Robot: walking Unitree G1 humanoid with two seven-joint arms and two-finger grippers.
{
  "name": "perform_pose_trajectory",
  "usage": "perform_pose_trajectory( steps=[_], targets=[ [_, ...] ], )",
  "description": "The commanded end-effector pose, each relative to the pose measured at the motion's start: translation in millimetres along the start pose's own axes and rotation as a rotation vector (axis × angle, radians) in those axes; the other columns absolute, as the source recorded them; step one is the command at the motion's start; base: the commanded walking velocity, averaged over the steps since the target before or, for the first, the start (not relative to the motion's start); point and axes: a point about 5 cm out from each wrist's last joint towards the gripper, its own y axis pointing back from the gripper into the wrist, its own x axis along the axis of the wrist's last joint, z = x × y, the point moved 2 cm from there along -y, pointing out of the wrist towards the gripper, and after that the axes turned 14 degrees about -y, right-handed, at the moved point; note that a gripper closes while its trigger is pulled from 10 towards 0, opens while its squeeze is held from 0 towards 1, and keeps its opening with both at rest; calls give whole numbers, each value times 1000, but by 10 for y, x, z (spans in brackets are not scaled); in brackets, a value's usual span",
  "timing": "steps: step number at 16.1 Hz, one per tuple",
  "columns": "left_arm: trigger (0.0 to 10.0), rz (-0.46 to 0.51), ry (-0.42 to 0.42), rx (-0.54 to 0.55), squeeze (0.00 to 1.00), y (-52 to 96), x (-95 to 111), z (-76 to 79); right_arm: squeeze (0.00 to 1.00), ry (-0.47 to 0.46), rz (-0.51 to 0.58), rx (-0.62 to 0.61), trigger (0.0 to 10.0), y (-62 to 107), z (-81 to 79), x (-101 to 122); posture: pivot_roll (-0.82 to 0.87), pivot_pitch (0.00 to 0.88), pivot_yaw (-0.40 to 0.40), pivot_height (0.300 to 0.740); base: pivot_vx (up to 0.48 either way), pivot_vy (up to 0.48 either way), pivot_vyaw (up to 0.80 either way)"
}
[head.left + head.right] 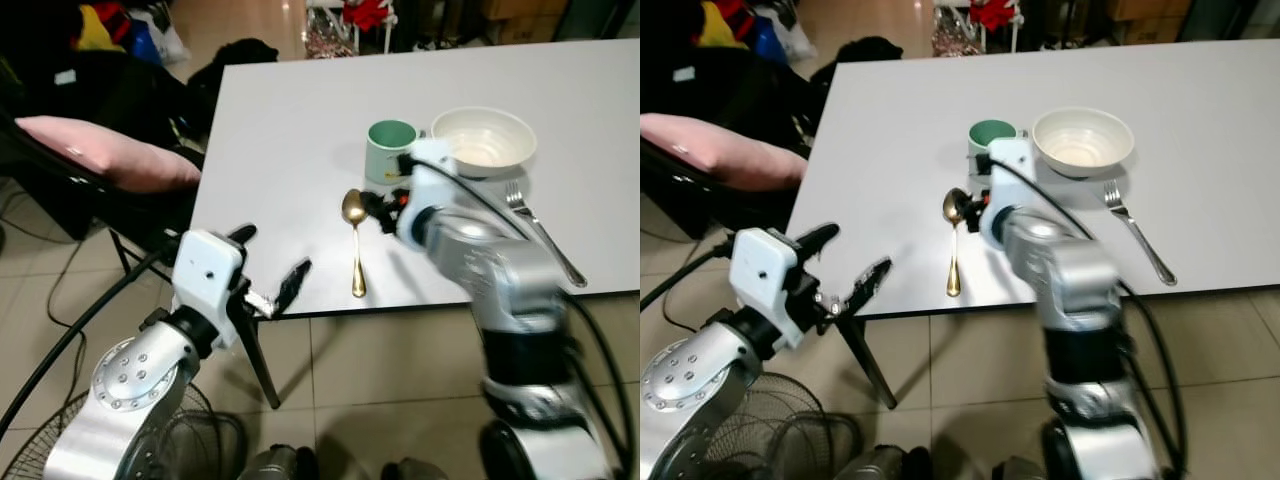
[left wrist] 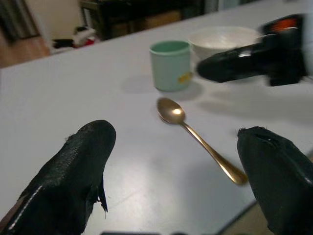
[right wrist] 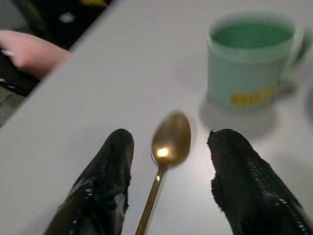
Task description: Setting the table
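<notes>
My right hand (image 3: 168,183) hovers open, empty, over the gold metal spoon (image 1: 353,243) beside the mint-green ceramic mug (image 1: 388,150); left hand (image 1: 270,270) open too.

A white counter (image 1: 290,130) carries a gold spoon (image 1: 354,240) lying near its front edge, a green mug (image 1: 388,150) just behind the spoon's bowl, a white bowl (image 1: 484,139) beside the mug, and a silver fork (image 1: 543,232) in front of the bowl.

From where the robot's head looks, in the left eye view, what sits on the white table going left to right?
Gold spoon → green mug → white bowl → silver fork.
</notes>
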Motion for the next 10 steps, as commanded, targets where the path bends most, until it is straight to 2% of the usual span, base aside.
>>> perform_pose_trajectory(
  steps=[1, 2, 3, 4, 6, 7, 9, 10],
  targets=[
    [10000, -35, -2, 58, 0, 0, -58, -76, 0, 26, 31, 55, 10000, 51, -75, 32, -63, 36, 116, 740, 0, 0, 0],
    [10000, -62, -35, 137, 0, 10, -104, -90, 0, 83, 124, 109, 10000, 230, -50, -7, -69, 33, 123, 740, 0, 0, 0],
    [10000, -100, -65, 209, 0, 26, -157, -121, 0, 200, 162, 81, 10000, 369, 22, -126, -61, 39, 119, 740, 0, 0, 0],
    [10000, -118, -79, 241, 0, 32, -179, -142, 0, 242, 174, 60, 10000, 403, 62, -182, -60, 42, 117, 740, 0, 0, 0],
    [10000, -146, -100, 331, 0, 75, -218, -188, 0, 228, 183, 15, 10000, 530, 169, -360, -55, 49, 109, 740, 0, -397, 0],
    [10000, -161, -126, 361, 0, 123, -239, -190, 0, 144, 192, -67, 10000, 630, 290, -458, -50, 57, 103, 740, 0, -431, 0],
    [10000, -170, -112, 404, 0, 196, -260, -198, 0, 88, 197, -70, 10000, 715, 333, -546, -47, 63, 99, 740, 0, -431, 0],
    [10000, -179, -108, 414, 0, 225, -275, -190, 608, 75, 218, -56, 10000, 736, 328, -557, -45, 66, 96, 740, 0, -428, 0]
  ],
)
